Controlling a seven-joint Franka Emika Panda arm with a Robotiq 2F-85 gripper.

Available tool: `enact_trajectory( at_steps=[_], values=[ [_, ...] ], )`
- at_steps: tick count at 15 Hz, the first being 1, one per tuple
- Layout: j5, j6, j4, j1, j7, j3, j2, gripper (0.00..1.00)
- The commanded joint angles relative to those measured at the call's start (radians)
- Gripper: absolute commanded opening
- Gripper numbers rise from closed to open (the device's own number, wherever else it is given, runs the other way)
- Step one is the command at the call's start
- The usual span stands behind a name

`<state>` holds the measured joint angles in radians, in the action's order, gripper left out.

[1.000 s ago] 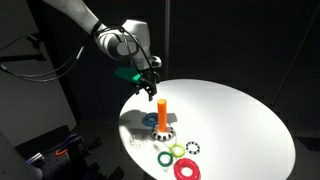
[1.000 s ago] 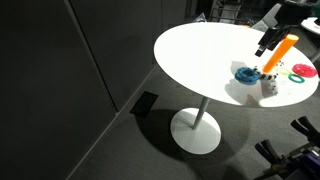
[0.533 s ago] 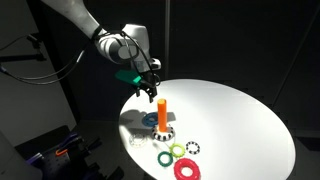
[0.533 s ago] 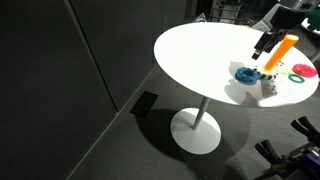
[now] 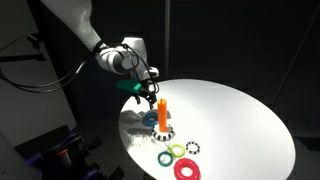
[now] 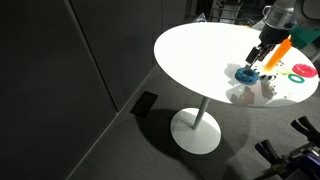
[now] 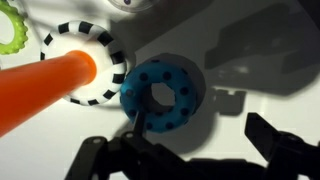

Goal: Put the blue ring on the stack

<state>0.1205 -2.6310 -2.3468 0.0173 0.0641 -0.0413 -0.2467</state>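
Observation:
The blue ring (image 7: 160,95) lies flat on the white table, just beside the stack's black-and-white base (image 7: 85,65). It also shows in both exterior views (image 5: 150,120) (image 6: 245,74). The stack's orange peg (image 5: 161,110) (image 6: 279,51) (image 7: 40,88) stands upright and bare. My gripper (image 5: 143,98) (image 6: 257,58) (image 7: 200,128) hangs low over the blue ring, open and empty. In the wrist view one dark finger (image 7: 138,125) is at the ring's near edge and the other (image 7: 270,140) stands off to the right.
A green ring (image 5: 165,157), a red-pink ring (image 5: 186,170) and a loose black-and-white ring (image 5: 193,149) lie near the table's (image 5: 230,115) front edge. A green ring (image 7: 10,30) shows in the wrist view's corner. Dark surroundings lie around the round table.
My gripper has come down to low over the blue ring. The rings and the peg have not moved.

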Motion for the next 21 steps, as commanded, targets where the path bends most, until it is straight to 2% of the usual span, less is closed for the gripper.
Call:
enact_trajectory(
  at_steps=[1,21],
  values=[
    [0.036,-0.012,0.029,0.007,-0.040,-0.006,-0.048,1.00],
    [-0.022,-0.081,0.070,-0.037,0.030,0.021,-0.161,1.00]
  ],
)
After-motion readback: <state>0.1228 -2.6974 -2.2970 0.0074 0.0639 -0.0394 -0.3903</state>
